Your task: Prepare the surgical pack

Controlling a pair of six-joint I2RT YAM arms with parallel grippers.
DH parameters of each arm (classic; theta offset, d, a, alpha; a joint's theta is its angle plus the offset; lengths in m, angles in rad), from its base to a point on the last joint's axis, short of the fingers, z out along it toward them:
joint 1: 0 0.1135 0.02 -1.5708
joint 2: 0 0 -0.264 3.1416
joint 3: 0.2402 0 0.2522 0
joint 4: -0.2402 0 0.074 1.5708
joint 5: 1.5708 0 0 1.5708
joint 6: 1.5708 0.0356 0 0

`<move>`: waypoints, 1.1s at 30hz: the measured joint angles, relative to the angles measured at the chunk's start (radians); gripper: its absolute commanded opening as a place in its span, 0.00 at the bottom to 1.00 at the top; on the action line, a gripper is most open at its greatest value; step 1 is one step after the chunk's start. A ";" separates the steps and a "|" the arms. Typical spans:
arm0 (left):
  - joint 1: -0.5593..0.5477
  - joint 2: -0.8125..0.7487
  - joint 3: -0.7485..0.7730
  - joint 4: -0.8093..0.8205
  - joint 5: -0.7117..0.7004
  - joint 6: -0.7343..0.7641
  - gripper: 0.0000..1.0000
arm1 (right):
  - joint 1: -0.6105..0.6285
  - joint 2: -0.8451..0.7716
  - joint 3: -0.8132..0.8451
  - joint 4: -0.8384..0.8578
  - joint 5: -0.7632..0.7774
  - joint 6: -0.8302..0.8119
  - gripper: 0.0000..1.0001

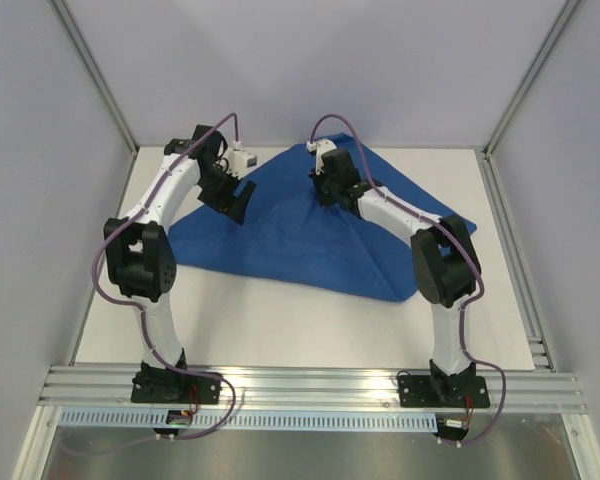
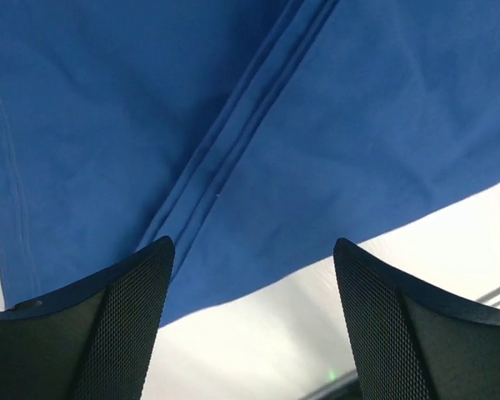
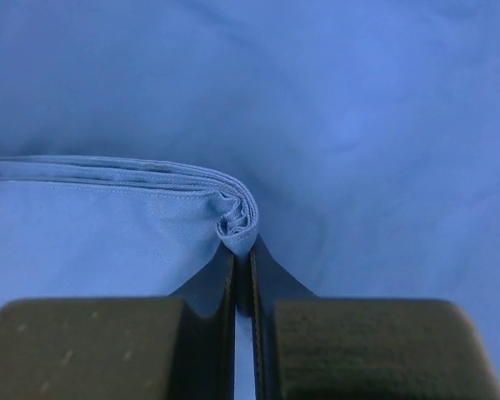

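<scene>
Folding the drape (image 1: 280,235) is judged the step in hand. It lies mid-frame on the table (image 1: 280,320). The right gripper (image 3: 242,250), jaws pressed together, pinches a bunched fold. The left gripper (image 2: 252,250) hovers wide over the drape's left edge. The next move likely calls for seating the left grip.

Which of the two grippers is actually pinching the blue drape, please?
The right gripper: its jaws are shut on a bunched fold of the blue drape. The left gripper hangs over the drape with its jaws wide apart, holding nothing.
</scene>
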 measured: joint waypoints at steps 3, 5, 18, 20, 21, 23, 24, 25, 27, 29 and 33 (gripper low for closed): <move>-0.003 0.060 0.059 0.045 0.033 -0.012 0.89 | -0.032 0.095 0.115 -0.036 0.007 0.021 0.01; 0.002 0.110 0.108 0.063 0.050 -0.023 0.89 | -0.041 0.162 0.195 -0.058 0.012 0.043 0.01; -0.045 0.436 0.375 0.186 0.087 -0.114 0.91 | -0.121 0.412 0.454 -0.175 -0.035 0.247 0.50; -0.054 0.479 0.410 0.196 0.087 -0.133 0.90 | -0.139 0.430 0.477 -0.184 -0.047 0.262 0.53; -0.058 0.497 0.424 0.201 0.087 -0.142 0.87 | -0.149 0.433 0.485 -0.192 -0.052 0.262 0.55; -0.062 0.521 0.441 0.207 0.089 -0.157 0.86 | -0.161 0.433 0.492 -0.203 -0.064 0.260 0.57; -0.063 0.526 0.443 0.208 0.093 -0.163 0.85 | -0.168 0.429 0.494 -0.203 -0.071 0.256 0.56; -0.065 0.528 0.443 0.206 0.098 -0.167 0.83 | -0.174 0.422 0.491 -0.206 -0.079 0.252 0.56; -0.065 0.529 0.443 0.204 0.103 -0.174 0.82 | -0.181 0.391 0.460 -0.208 -0.100 0.244 0.52; -0.065 0.529 0.443 0.204 0.106 -0.176 0.82 | -0.181 0.335 0.400 -0.206 -0.139 0.237 0.45; -0.066 0.529 0.437 0.199 0.115 -0.175 0.81 | -0.174 0.202 0.243 -0.155 -0.274 0.235 0.19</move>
